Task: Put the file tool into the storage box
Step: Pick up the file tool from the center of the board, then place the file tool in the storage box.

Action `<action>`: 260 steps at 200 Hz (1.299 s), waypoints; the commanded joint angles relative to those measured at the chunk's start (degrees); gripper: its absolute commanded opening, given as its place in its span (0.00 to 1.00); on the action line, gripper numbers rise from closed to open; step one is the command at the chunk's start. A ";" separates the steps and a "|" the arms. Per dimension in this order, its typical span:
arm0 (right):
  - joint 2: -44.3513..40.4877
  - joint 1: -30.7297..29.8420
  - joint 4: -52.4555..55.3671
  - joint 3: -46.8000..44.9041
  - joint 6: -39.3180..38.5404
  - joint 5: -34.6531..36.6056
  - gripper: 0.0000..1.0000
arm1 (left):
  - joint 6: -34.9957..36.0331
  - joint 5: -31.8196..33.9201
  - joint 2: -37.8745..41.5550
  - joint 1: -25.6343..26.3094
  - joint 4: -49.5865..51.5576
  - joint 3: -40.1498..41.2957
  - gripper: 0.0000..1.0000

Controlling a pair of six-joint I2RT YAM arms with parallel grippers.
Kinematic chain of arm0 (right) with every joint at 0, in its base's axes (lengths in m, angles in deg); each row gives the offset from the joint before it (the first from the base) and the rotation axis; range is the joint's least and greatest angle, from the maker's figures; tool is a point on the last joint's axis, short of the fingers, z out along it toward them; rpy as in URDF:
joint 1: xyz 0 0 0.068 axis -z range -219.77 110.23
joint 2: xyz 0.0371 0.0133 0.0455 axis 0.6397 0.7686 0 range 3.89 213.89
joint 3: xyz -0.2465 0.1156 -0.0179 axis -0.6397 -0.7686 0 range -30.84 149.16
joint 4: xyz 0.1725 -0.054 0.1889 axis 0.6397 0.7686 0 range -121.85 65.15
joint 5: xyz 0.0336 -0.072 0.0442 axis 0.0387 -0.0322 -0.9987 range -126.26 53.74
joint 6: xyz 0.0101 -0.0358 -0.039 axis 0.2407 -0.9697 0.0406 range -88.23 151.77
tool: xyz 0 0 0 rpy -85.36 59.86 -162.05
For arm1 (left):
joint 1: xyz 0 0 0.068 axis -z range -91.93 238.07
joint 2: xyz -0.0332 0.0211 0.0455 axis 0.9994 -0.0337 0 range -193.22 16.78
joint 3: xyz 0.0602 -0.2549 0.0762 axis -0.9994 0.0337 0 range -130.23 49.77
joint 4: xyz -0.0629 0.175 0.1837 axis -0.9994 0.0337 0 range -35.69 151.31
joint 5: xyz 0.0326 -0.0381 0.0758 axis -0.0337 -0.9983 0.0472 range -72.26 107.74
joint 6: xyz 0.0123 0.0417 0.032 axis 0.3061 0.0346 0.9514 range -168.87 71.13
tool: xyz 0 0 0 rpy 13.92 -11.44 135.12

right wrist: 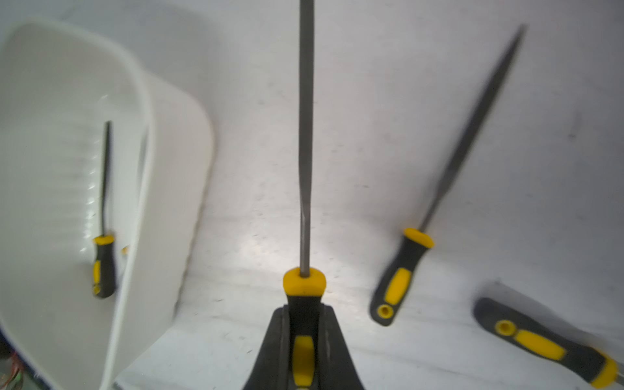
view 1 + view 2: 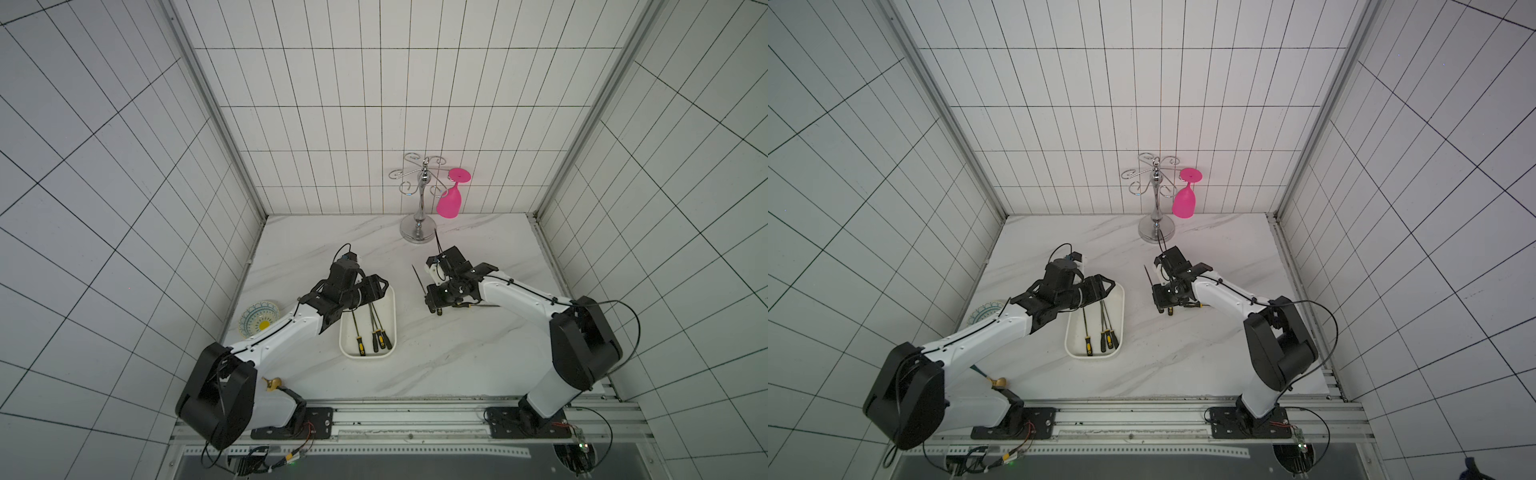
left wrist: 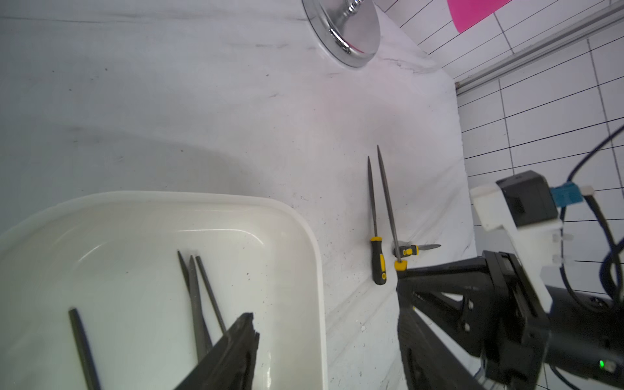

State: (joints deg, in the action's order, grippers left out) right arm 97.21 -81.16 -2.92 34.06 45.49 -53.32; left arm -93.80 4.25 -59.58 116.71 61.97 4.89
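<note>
right gripper (image 1: 305, 314) clamps file (image 1: 305, 135) by its handle | left gripper (image 2: 376, 286) over box (image 2: 366, 355), centre of a top view, jaw spread unclear | tip: lift blade clear of rim, lay lengthwise

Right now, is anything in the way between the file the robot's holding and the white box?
On the table, no: only bare marble lies between the file in the right end effector and the storage box. But the left end effector hangs over the box's far end.

A robotics lab cell styled as a kitchen: white tiled walls (image 2: 332, 83), marble-patterned counter (image 2: 457, 353), white-and-black robot arms (image 2: 511, 293) bolted to an aluminium rail (image 2: 415, 417).
</note>
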 commanded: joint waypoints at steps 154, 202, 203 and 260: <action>-6.11 -8.18 2.89 5.37 -7.89 -3.88 0.12 | -3.06 -3.40 -4.15 2.65 -6.90 -2.05 0.00; -8.24 -8.08 1.23 4.43 -6.56 -1.70 0.52 | 0.29 -0.13 4.18 0.46 1.04 -1.53 0.00; -8.24 -8.09 1.18 4.35 -6.54 -1.63 0.52 | 0.46 0.05 4.50 0.41 1.30 -1.53 0.00; -6.54 -6.69 0.25 3.56 -3.81 3.19 0.53 | 8.62 15.13 9.09 -0.44 18.58 -0.71 0.00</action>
State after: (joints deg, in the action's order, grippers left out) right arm 89.71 -89.13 -2.07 36.40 39.56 -54.28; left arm -89.99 11.59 -49.98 116.41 70.67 3.12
